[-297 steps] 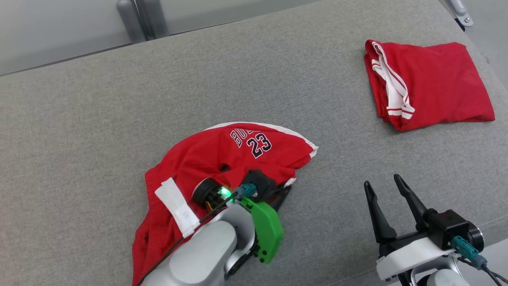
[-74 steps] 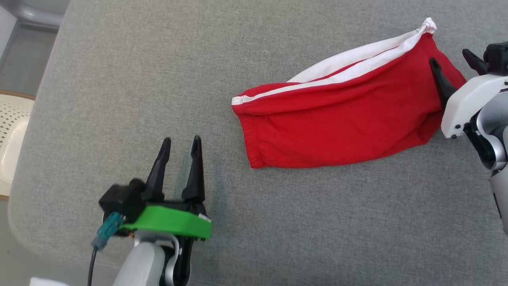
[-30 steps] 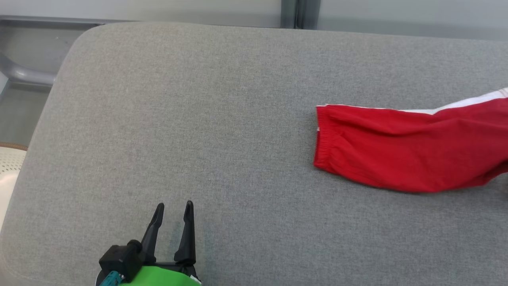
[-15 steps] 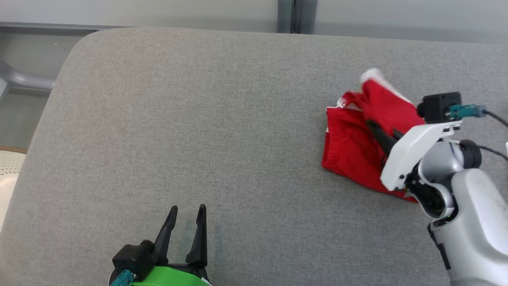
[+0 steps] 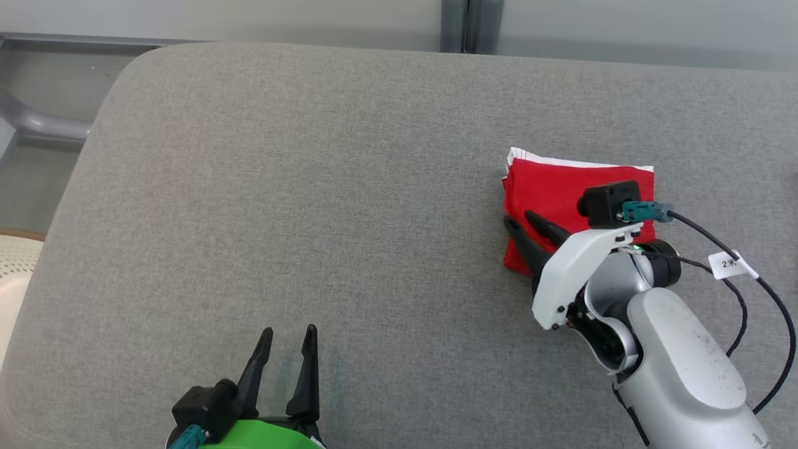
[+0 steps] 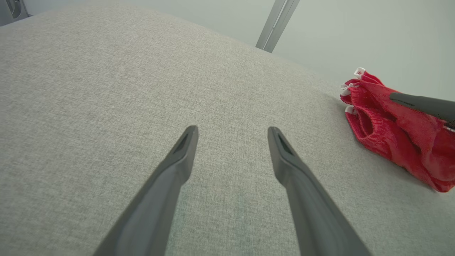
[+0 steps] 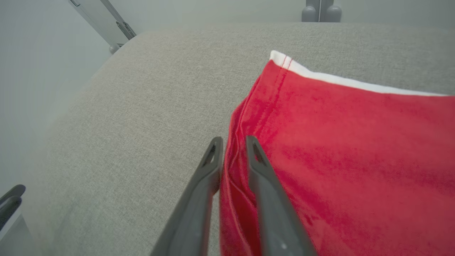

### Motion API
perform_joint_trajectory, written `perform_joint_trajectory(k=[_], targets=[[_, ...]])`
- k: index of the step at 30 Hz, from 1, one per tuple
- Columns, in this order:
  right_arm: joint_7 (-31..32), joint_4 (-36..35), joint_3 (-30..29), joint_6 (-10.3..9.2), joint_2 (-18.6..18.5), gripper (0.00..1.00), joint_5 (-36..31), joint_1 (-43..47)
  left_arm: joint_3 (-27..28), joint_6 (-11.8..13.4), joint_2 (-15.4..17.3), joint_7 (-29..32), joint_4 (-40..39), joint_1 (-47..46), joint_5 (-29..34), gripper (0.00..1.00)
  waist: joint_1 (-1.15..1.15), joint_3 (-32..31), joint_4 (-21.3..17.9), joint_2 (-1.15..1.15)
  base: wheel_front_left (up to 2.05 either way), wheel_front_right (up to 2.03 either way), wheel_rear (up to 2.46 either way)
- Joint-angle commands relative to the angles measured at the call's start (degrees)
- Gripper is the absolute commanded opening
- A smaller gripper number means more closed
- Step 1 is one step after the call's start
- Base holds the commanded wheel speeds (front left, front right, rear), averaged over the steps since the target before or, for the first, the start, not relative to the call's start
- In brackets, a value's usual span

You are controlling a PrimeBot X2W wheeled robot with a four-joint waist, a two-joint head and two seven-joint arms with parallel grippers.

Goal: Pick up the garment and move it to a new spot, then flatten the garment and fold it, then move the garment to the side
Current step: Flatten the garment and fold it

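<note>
Ending the fold: right gripper (image 5: 519,218) narrowly parted astride garment (image 5: 561,187) edge, left gripper (image 5: 288,330) wide, empty; next, grip and slide aside.

A grey upholstered cushion (image 5: 299,187) spans the frame. A grey post (image 5: 459,25) stands at top centre against a pale wall (image 5: 249,15). A curved grey tube (image 5: 43,125) is upper left, and a cream perforated surface (image 5: 15,265) is at the left edge.

garment (image 5: 561,187) on cushion (image 5: 312,187), right | left claw (image 5: 288,330) front-left (well apart)
</note>
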Motion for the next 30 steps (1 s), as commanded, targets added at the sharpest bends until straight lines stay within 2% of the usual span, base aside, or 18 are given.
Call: perform_joint_trajectory(k=[1,7,10,13,16,22,30], targets=[[-2.3,-0.5,1.0,0.02,-0.1,1.00,0.1,-0.2,0.5,0.0,0.1,-0.2,0.1,0.5,0.6,1.00,0.00,-0.8,-0.9,0.00,0.00,0.00,0.00],[-15.8,-4.8,4.2,0.02,-5.0,1.00,-2.6,4.8,3.3,-0.2,0.1,-0.2,-0.7,2.1,1.9,1.00,0.00,-4.0,-3.4,0.00,0.00,0.00,0.00],[-25.4,-5.9,2.0,0.01,-7.9,1.00,-6.8,10.0,5.6,-0.6,0.1,-0.2,-1.6,3.9,3.5,1.00,0.00,-6.2,-4.7,0.00,0.00,0.00,0.00],[-32.1,-4.8,-3.0,0.01,-9.3,1.00,-10.4,15.9,8.0,-0.8,0.1,-0.2,-2.5,5.6,4.5,1.00,0.00,-8.0,-5.7,0.00,0.00,0.00,0.00],[-33.9,-4.0,-8.2,0.01,-8.9,1.00,-13.8,21.4,10.3,-1.2,0.1,-0.2,-3.6,7.1,5.1,1.00,0.00,-9.2,-6.6,0.00,0.00,0.00,0.00],[-34.0,-9.5,-18.3,0.01,-5.9,1.00,-17.5,29.5,12.7,-2.5,0.1,-0.2,-3.7,9.2,6.3,1.00,0.00,-10.5,-7.7,0.00,0.00,0.00,0.00],[-34.0,-10.8,-21.1,0.01,-3.6,1.00,-19.0,33.1,14.1,-3.7,0.1,-0.2,-3.5,10.0,7.0,1.00,0.00,-11.1,-8.1,0.00,0.00,0.00,0.00]])
